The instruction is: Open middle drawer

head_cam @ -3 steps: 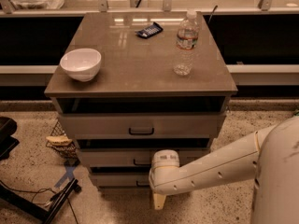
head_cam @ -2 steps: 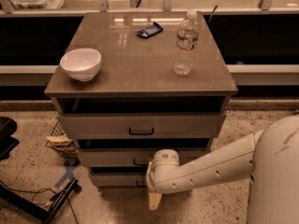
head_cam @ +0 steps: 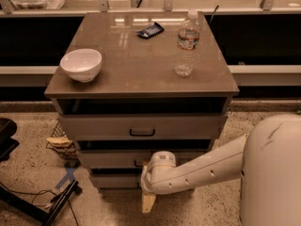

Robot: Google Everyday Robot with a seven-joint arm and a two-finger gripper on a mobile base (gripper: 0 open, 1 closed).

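Note:
The cabinet (head_cam: 141,69) has three grey-beige drawer fronts stacked one above another. The middle drawer (head_cam: 108,158) is the mid-sized front under the tall top one, and it looks close to flush. Its black handle (head_cam: 138,163) is partly hidden behind my wrist. My gripper (head_cam: 148,202) points down in front of the bottom drawer (head_cam: 113,180), just below and slightly right of the middle drawer's handle. My white arm (head_cam: 207,168) reaches in from the right.
The top drawer (head_cam: 141,126) has a black loop handle. On the cabinet stand a white bowl (head_cam: 81,64), a water bottle (head_cam: 187,42) and a dark flat packet (head_cam: 150,30). A wire basket (head_cam: 60,140) and a black stand with cables (head_cam: 47,201) are on the floor at the left.
My gripper and wrist have shifted a little to the left in front of the lower drawers. The drawers have not moved.

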